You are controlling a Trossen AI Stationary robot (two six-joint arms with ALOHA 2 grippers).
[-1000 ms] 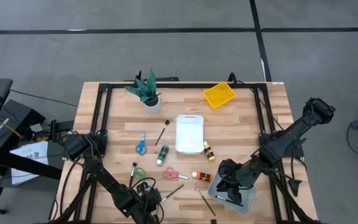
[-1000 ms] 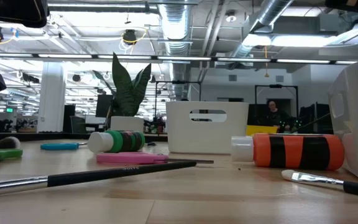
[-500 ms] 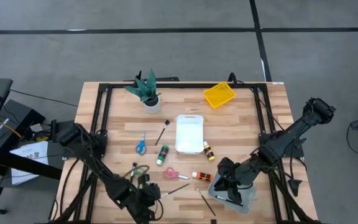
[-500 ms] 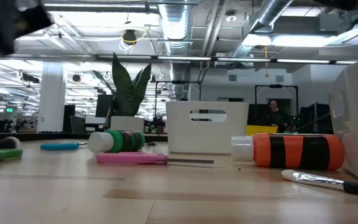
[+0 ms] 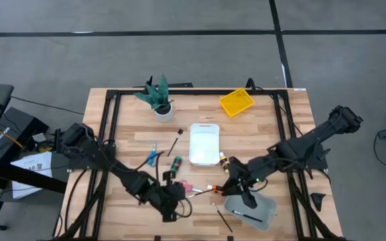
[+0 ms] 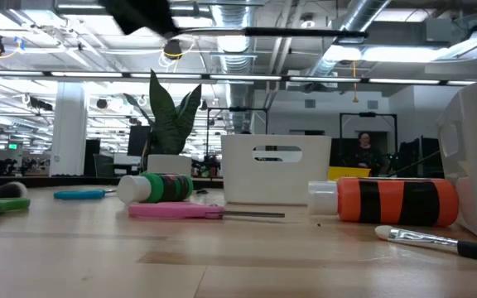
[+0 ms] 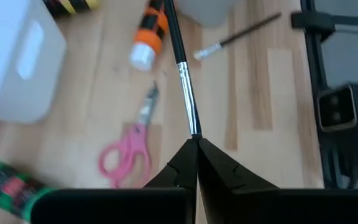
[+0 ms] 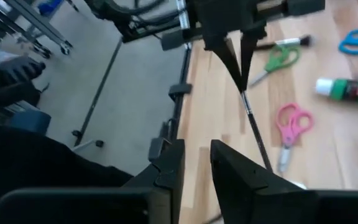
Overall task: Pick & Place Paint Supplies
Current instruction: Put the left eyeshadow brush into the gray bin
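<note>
My left gripper (image 7: 196,142) is shut on a thin dark-handled brush (image 7: 182,68), held above the table's near middle (image 5: 196,193). In the low view the brush (image 6: 288,32) shows level, high over the tabletop. My right gripper (image 8: 196,155) stands open just right of the brush's free end, over the orange bottle (image 5: 218,189), with nothing between its fingers. Pink scissors (image 5: 186,186), a green bottle (image 5: 174,165), blue scissors (image 5: 151,157) and a yellow bottle (image 5: 224,161) lie flat on the wood. My left gripper pinches the brush between its two fingertips at the end of the silver ferrule (image 7: 191,121); the bristles are hidden between the fingers. The dark handle sticks out ahead of the fingertips toward my right gripper. The brush is lifted clear of the table and lies about level.
A grey tray (image 5: 267,213) with a brush in it sits at the near right, another brush (image 5: 223,217) beside it. A white tray (image 5: 204,142) stands mid-table, a yellow tray (image 5: 236,102) and a potted plant (image 5: 158,97) at the far edge.
My left gripper has risen from the near edge and gone toward the table's middle and right, rolling as it went. The brush, which lay on the wood, is now lifted clear and level. My right gripper has left the grey tray, going up and left toward the brush.
</note>
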